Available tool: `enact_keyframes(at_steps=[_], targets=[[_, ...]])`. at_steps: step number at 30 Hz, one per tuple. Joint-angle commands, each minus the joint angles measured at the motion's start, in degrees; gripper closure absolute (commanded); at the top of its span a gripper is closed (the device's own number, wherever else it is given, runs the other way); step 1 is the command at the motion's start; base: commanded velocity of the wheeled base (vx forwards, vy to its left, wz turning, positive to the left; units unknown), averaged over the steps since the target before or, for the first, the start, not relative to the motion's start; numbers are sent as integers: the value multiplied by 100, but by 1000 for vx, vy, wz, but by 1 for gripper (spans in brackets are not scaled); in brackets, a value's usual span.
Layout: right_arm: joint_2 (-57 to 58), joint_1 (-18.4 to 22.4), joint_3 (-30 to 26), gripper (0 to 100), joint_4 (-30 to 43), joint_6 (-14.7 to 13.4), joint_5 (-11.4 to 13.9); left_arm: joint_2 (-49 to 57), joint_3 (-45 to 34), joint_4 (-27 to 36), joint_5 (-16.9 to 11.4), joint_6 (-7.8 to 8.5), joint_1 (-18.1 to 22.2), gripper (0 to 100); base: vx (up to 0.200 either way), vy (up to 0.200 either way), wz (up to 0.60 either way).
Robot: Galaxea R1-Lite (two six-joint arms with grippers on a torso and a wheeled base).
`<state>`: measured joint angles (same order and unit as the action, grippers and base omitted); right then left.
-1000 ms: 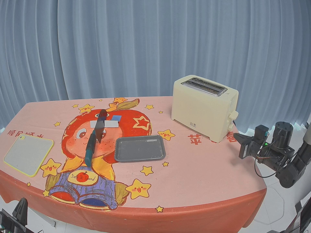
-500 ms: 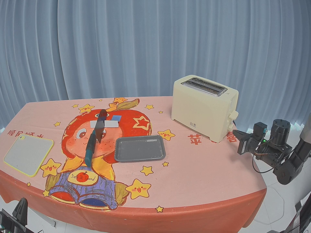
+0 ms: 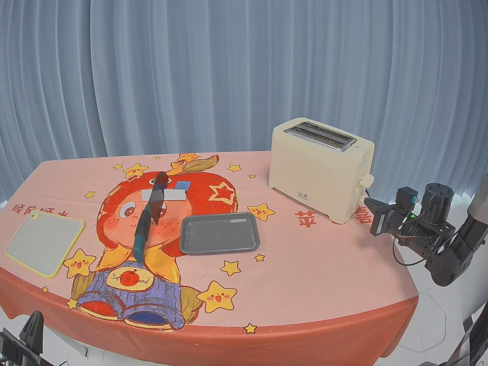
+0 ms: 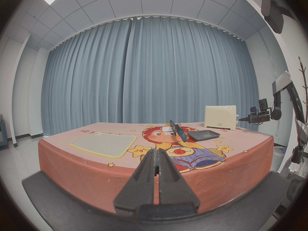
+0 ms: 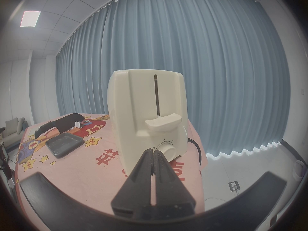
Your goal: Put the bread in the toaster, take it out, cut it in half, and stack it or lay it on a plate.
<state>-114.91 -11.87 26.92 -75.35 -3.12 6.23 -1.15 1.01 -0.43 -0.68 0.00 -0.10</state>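
Table (image 3: 315, 280): covered in a pink printed cloth; it carries all the task's things.
Toaster (image 3: 317, 171): cream, two slots, upright at the far right of the table, with its control end facing the right edge.
Cutting board (image 3: 43, 242): grey with a yellow rim, flat at the left edge, bare.
Plate (image 3: 219, 233): a dark grey tray near the centre, well apart from the toaster, with nothing on it.
Knife (image 3: 147, 217): teal handle, blade tilted up across a small white block (image 3: 175, 194), just left of the plate.
Right gripper (image 3: 367, 203): fingers pressed together and holding nothing, level with the toaster's control end and just beside it.
Left gripper (image 4: 157, 154): fingers closed and empty, held low off the near left corner, well apart from everything.
Lever (image 5: 162, 122): sits at the lower end of its slot, above the dial (image 5: 166, 151).
Bread: no slice is visible on the table, board or plate, and none stands above the slots. Whether one sits down inside the toaster cannot be told.
Step in hand: judged to be the toaster stage, with the right gripper lined up on the dial, below the lever. Cutting and plating are not yet begun.
Next move: calls for working the dial, with the fingertips kept below the lever tab. The light toaster may slide if pushed sideways.
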Motion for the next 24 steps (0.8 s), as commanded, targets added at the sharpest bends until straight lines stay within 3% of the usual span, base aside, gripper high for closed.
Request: enact_keyframes(at_steps=[1,24], targets=[[-32,18,42,100,-6,-4,1,0,-101,-1,-2,0,1,100,0,0,0],[-32,1,42,100,-6,4,10,0,-101,-1,-2,0,1,100,0,0,0]])
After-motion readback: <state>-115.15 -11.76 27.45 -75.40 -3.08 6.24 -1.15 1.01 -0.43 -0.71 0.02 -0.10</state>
